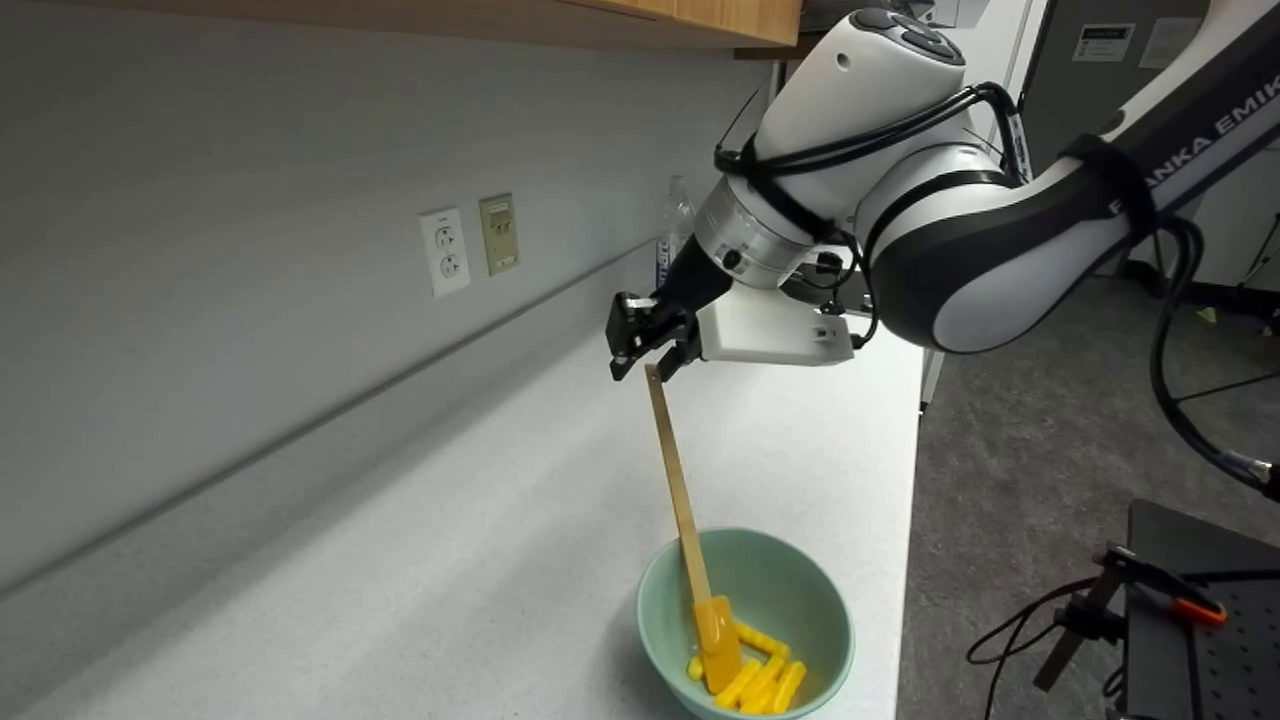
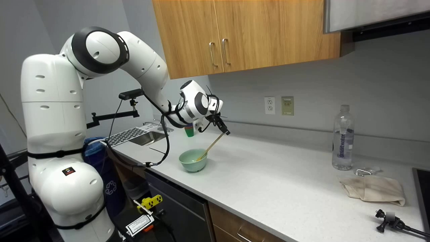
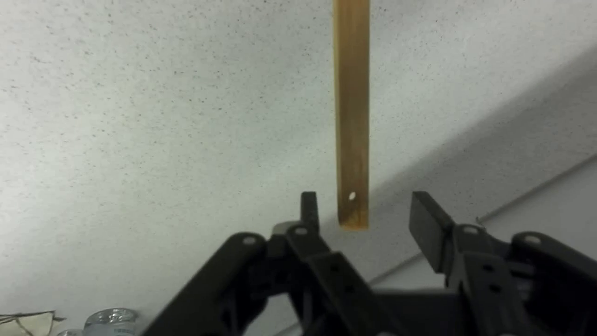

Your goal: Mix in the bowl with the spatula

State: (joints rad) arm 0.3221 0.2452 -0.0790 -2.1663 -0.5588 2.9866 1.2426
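The pale mint-green bowl point(image 1: 800, 590) stands on the white counter with yellow pieces point(image 1: 765, 682) inside; it also shows in an exterior view point(image 2: 192, 164). The spatula point(image 1: 676, 490) leans in the bowl, its yellow blade down among the pieces and its wooden handle slanting up past the rim. The handle also shows in an exterior view point(image 2: 215, 142) and in the wrist view point(image 3: 353, 112). My gripper point(image 1: 643, 372) is open at the handle's top end. In the wrist view, the handle's holed end lies between the spread fingertips point(image 3: 364, 205), touching neither finger visibly. The bowl is out of the wrist view.
A water bottle point(image 2: 342, 144), a folded beige cloth point(image 2: 373, 190) and a small black mount point(image 2: 391, 222) are farther along the counter point(image 2: 268, 188). The wall with outlets point(image 2: 269, 105) runs behind. Wooden cabinets point(image 2: 255, 37) hang above. A green cup point(image 2: 189, 131) and a sink point(image 2: 147, 137) are at the far end.
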